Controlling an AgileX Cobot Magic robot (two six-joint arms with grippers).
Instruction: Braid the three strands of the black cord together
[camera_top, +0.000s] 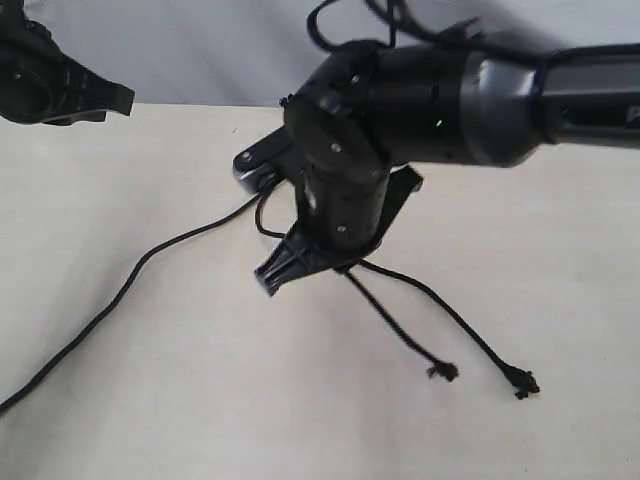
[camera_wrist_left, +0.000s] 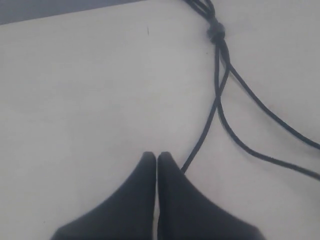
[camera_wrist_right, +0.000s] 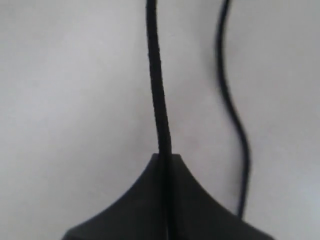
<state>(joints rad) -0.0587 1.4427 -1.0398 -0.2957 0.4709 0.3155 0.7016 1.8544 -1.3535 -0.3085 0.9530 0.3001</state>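
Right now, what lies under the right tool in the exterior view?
The right tool, shut on one strand, sits low over the table. Two strands run out from beneath it to knotted tips. The arm covers where the strands join.

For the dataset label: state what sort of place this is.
Likely a robotics lab bench: bare pale tabletop, plain grey backdrop, and a black robot arm working a thin black cord.

Matte black strands (camera_top: 398, 330), black left gripper (camera_wrist_left: 156, 156) and right gripper (camera_wrist_right: 162, 159), pale cream table (camera_top: 150, 400).
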